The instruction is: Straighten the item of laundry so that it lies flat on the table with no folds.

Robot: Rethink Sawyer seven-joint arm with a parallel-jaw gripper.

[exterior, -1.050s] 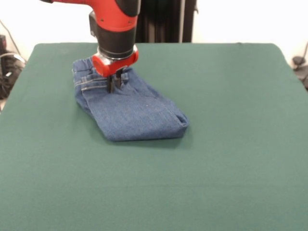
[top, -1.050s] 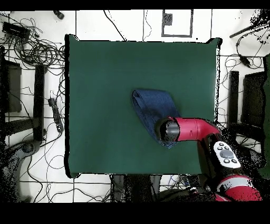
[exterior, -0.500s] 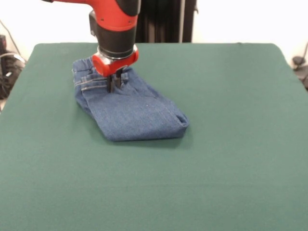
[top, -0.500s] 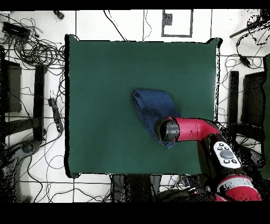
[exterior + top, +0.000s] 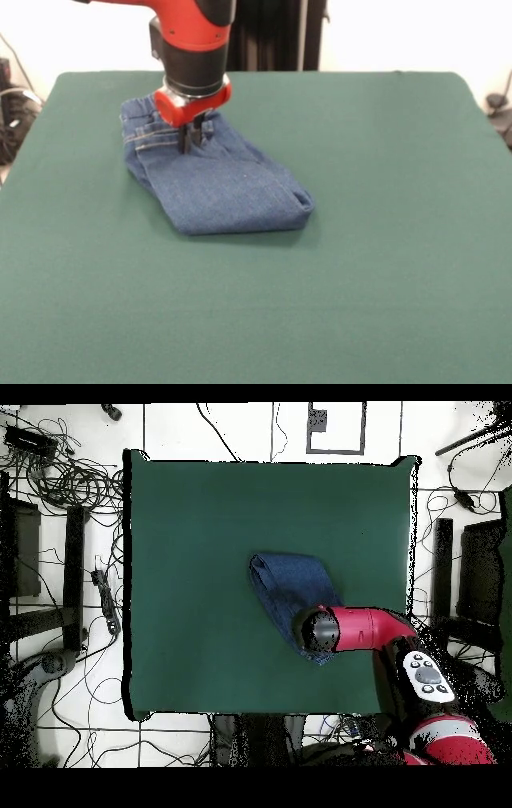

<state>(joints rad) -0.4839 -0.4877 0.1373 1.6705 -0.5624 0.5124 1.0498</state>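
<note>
I am holding the gripper (image 5: pixel 189 138) clenched on the waistband end of the folded small blue denim jeans (image 5: pixel 216 180), lying toward the dark green desk (image 5: pixel 360 264)'s far-left corner; their long axis is running away from the gripper toward the desk's centre.

front view low across table (image 5: pixel 384 264), overhead straight down, both sharing it

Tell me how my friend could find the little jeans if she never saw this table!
Look at the big green table. Toward its far left part, in the front view, lies one small blue bundle, the jeans, folded over on themselves with the gathered waistband at the far end. It is the only thing lying on the cloth, and the red arm's gripper comes down onto it near the waistband.
</note>
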